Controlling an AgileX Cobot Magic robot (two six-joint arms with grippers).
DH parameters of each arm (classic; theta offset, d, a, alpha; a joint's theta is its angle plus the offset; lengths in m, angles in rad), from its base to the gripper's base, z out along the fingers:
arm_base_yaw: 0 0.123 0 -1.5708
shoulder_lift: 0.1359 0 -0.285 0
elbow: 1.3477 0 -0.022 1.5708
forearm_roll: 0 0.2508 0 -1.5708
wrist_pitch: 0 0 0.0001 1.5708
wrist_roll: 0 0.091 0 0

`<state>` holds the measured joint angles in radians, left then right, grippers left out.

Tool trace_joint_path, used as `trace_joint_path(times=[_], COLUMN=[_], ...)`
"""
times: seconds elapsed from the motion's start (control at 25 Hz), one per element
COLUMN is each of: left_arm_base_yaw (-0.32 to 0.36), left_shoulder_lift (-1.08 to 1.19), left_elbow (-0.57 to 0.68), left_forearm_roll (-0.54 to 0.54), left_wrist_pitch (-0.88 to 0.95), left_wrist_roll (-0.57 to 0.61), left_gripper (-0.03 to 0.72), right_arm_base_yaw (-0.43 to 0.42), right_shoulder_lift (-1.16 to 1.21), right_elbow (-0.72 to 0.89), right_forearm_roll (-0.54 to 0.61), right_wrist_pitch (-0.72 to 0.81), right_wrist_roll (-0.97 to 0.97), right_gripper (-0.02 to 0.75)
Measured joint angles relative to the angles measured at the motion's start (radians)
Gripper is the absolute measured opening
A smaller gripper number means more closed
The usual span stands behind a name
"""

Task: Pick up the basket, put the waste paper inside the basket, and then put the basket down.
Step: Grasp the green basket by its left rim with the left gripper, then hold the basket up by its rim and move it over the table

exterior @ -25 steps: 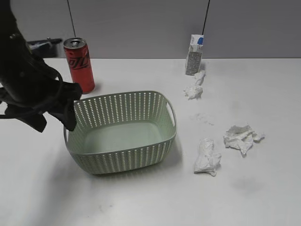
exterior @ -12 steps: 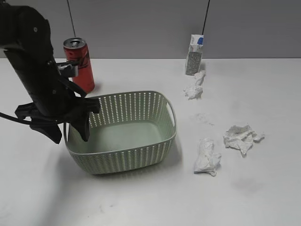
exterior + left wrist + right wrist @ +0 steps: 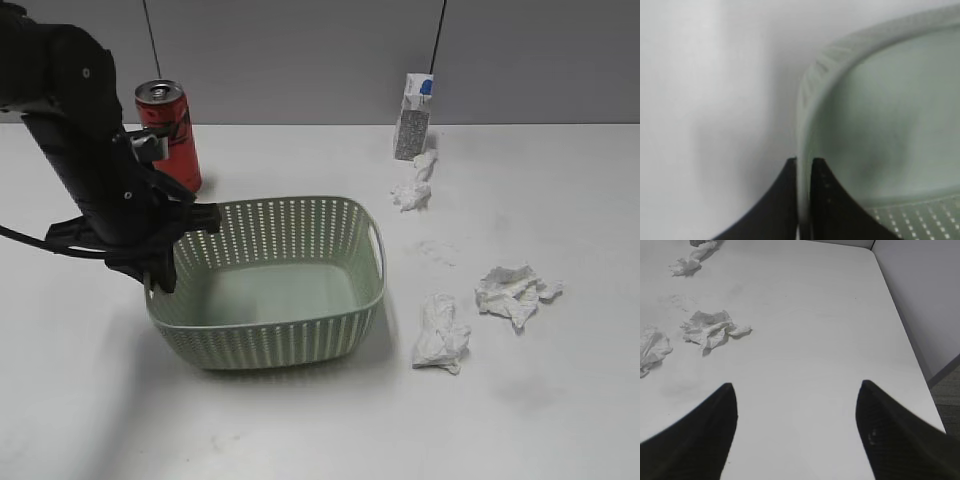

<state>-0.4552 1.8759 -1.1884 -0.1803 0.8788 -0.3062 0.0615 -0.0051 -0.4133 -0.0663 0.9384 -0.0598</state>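
The pale sage-green basket (image 3: 285,335) sits on the white table, left of centre. My left gripper (image 3: 160,275) is shut on its left rim; in the left wrist view the jaws (image 3: 804,162) pinch the thin basket wall (image 3: 807,100). Three waste paper wads lie right of the basket: one near it (image 3: 440,333), one further right (image 3: 513,293), one at the back by the carton (image 3: 412,190). The right wrist view shows my right gripper (image 3: 796,390) open and empty above bare table, with wads (image 3: 712,328) (image 3: 650,347) (image 3: 690,260) ahead to its left. The right gripper is out of the exterior view.
A red soda can (image 3: 168,136) stands behind the basket's left end, close to my left arm. A small grey-white carton with a blue mark (image 3: 413,116) stands at the back. The table's right edge (image 3: 910,335) drops off beside a grey wall.
My left arm came down onto the basket's left rim and its jaws closed on the wall. The basket shifted slightly to the right. The paper wads did not move.
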Motion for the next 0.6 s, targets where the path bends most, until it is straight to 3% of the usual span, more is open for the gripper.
trace_joint_path(times=[0.08,0.4,0.6], left_arm_base_yaw=[0.0,0.004,0.004], left_shoulder_lift=[0.0,-0.045,-0.139], left_elbow=[0.0,0.0,0.0], left_forearm_roll=[-0.002,0.012,0.046], left_wrist_pitch=[-0.007,0.039,0.041], left_wrist_roll=[0.0,0.001,0.001], left_gripper=[0.013,0.005,0.005], right_arm_base_yaw=[0.0,0.0,0.0], right_shoulder_lift=[0.0,0.005,0.16], right_elbow=[0.0,-0.007,-0.055], right_forearm_roll=[0.0,0.012,0.135], right_wrist_pitch=[0.001,-0.006,-0.044], right_wrist_roll=[0.0,0.0,0.0], right_gripper=[0.561,0.561,0.547])
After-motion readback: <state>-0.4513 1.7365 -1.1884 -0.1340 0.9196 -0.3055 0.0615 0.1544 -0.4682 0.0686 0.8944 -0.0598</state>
